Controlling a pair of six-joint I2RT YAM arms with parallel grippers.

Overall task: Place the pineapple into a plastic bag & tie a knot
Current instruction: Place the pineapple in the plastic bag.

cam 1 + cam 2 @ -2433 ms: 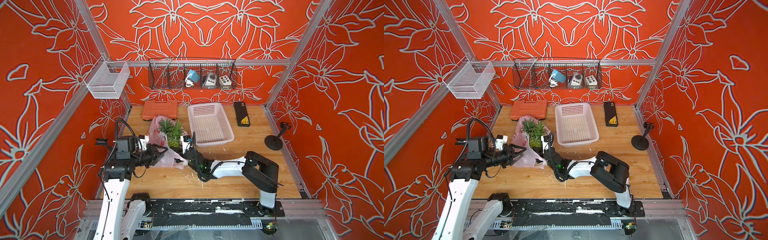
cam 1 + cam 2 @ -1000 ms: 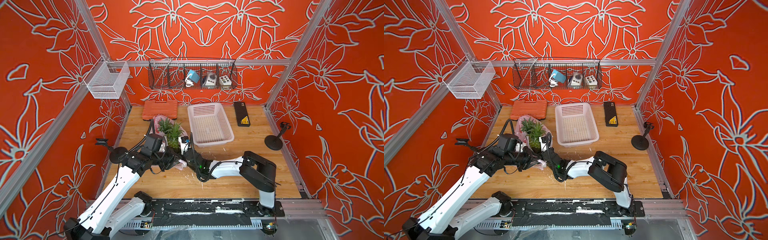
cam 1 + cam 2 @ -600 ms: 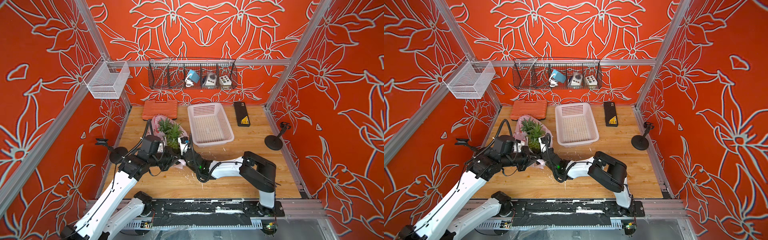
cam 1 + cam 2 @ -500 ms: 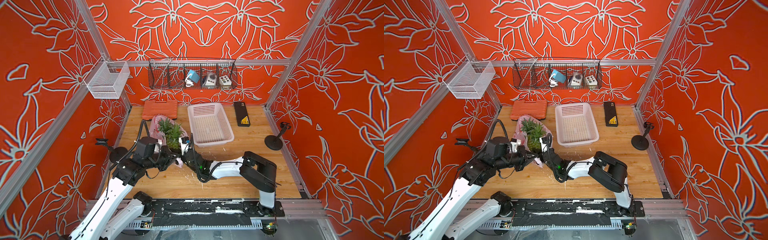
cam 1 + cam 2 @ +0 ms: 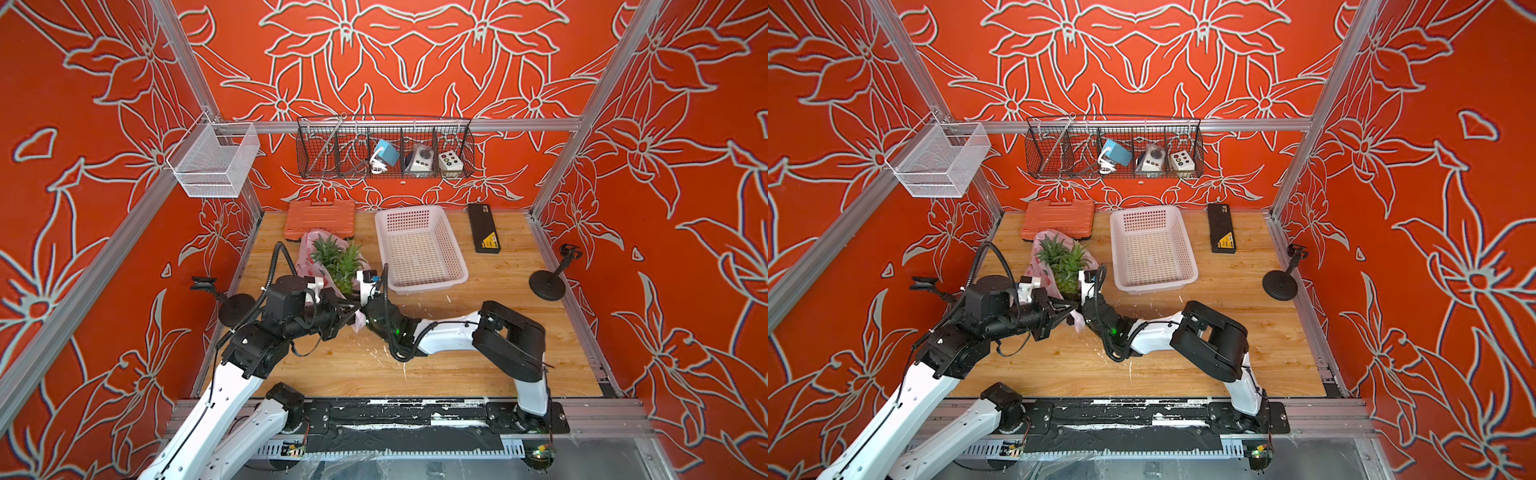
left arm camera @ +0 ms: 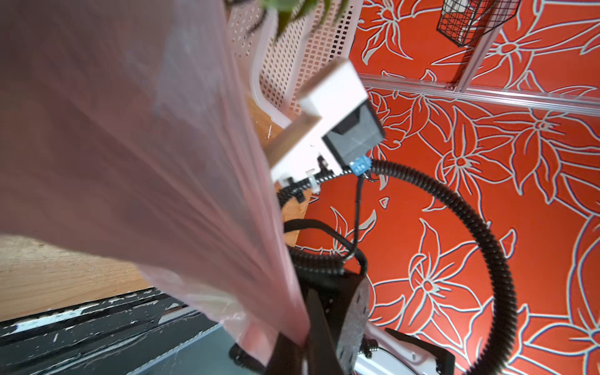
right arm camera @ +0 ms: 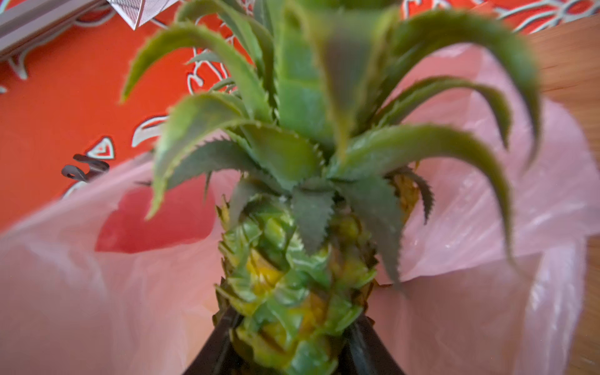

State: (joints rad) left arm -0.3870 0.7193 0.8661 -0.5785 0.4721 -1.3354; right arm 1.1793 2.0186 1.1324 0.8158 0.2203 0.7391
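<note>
Pinching a bunched fold of the plastic bag [image 6: 130, 130], your left gripper [image 6: 302, 352] is clamped tight on the pink film. In its wrist view the film fans out wide from the closed jaws. In both top views this gripper [image 5: 351, 309] [image 5: 1068, 311] sits well above the table [image 5: 457, 353], at the near edge of the bag and just beside the right arm's wrist.

Your right gripper [image 7: 292, 328] grasps the pineapple [image 7: 292, 259] by its body. A dark finger [image 7: 211, 347] shows on each side of the fruit, and the green crown spreads away from the camera. Pink film lies on both sides of the fruit there, blurred close to the lens.

From above, you see the pineapple [image 5: 338, 266] [image 5: 1065, 266] left of the table's centre, crown toward the back wall, with its leaves standing clear of the bag [image 5: 309, 253] [image 5: 1042, 249]. The bag wraps the fruit's left and far sides and reaches up to the orange case [image 5: 320, 218] behind it.

A white perforated basket [image 5: 419, 253] sits just beside the fruit on the right. A black box [image 5: 484, 228] lies beyond it near the back edge, and a black stand [image 5: 548, 282] is at the right edge. On the back wall hangs a wire rack [image 5: 384, 147] holding small devices, and a white mesh basket [image 5: 212, 162] hangs on the left rail.
</note>
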